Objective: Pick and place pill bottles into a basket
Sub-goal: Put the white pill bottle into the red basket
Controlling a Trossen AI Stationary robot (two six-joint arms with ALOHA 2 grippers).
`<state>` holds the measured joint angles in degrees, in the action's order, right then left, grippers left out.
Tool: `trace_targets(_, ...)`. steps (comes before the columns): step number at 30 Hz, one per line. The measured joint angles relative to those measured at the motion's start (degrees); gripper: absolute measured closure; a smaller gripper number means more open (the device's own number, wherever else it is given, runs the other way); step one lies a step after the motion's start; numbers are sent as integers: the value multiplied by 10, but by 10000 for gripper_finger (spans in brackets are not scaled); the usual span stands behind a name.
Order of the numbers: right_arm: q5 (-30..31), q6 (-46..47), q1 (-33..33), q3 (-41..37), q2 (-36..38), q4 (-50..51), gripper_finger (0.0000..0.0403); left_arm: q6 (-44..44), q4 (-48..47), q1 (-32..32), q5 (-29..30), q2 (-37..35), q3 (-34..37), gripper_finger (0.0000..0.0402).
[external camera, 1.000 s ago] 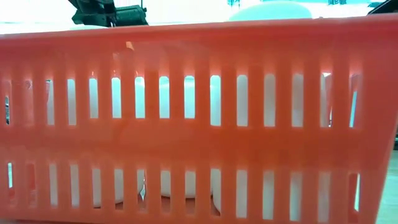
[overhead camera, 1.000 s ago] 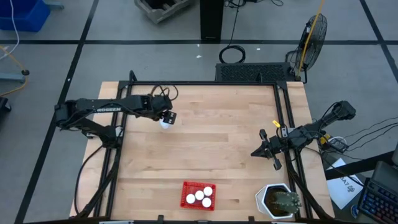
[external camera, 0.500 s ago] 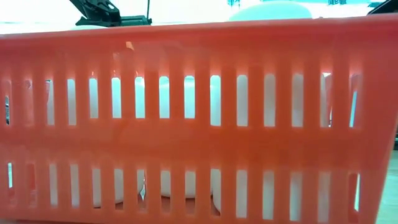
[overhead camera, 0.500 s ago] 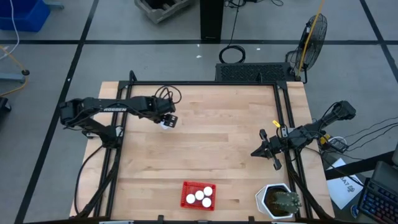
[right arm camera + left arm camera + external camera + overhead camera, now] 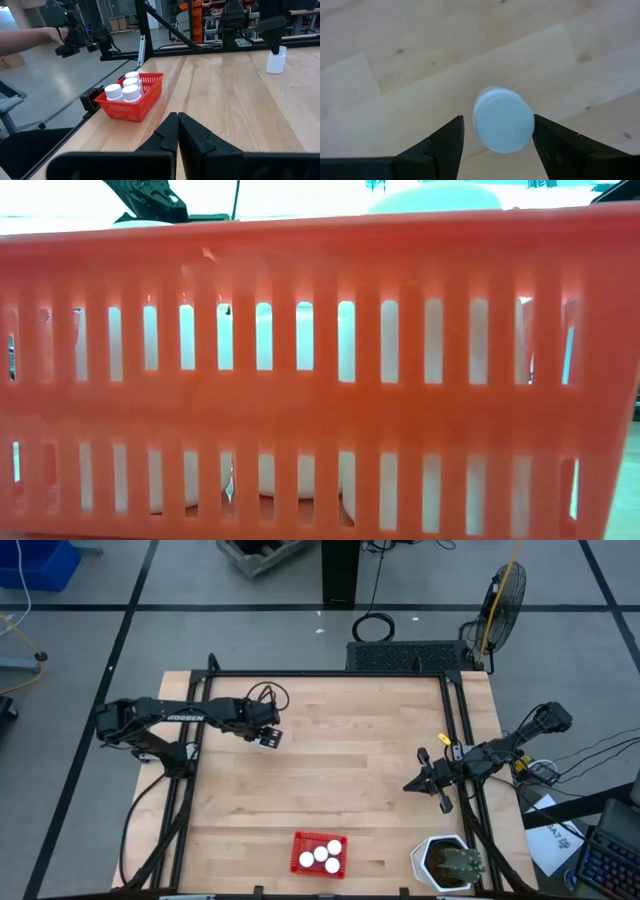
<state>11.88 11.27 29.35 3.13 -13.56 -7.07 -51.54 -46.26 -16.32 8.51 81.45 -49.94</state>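
Note:
One white pill bottle (image 5: 503,120) stands upright on its base on the wooden table, toward the far left; it also shows in the right wrist view (image 5: 276,61). My left gripper (image 5: 266,736) hangs over it pointing steeply down, open, with a finger on either side of the cap (image 5: 498,119); I see no touch. The red basket (image 5: 319,853) sits at the near edge with several capped bottles (image 5: 126,87) standing in it. My right gripper (image 5: 178,126) is shut and waits level at the table's right side (image 5: 410,786).
A white pot with a green plant (image 5: 446,862) stands at the near right corner. Black frame rails (image 5: 458,740) run along the table's sides. The basket's wall (image 5: 320,380) fills the low view. A person's arm (image 5: 25,39) shows in the room beyond the table.
My left gripper has sunk over the standing bottle and tipped a little more steeply down, so that in the high view it now covers most of the bottle. The gap between its fingers is unchanged. The bottle has not moved.

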Motion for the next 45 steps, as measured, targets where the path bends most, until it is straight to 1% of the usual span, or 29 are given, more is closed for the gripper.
trace_targets(3,0,0,0,0,0,0,398,4,5,7,8,0,8,167)
trace_targets(8,0,0,0,0,0,0,398,13,48,15,5,0,8,167)
trace_targets(17,0,0,0,0,0,0,399,15,41,20,2,0,8,169)
trace_targets(19,0,0,0,0,0,0,399,15,41,24,1,0,8,179)
trace_targets(24,0,0,0,0,0,0,398,8,42,28,2,0,8,225)
trace_targets(27,0,0,0,0,0,0,399,11,45,28,6,0,8,245)
trace_targets(32,0,0,0,0,0,0,399,14,46,30,9,0,8,242)
trace_targets(35,0,0,0,0,0,0,399,16,50,33,-1,0,8,235)
trace_targets(37,0,0,0,0,0,0,399,19,51,39,-6,-1,8,240)
trace_targets(41,0,0,0,0,0,0,399,23,63,61,-28,-2,8,246)
trace_targets(45,0,0,0,0,0,0,398,12,75,96,-27,-2,8,246)
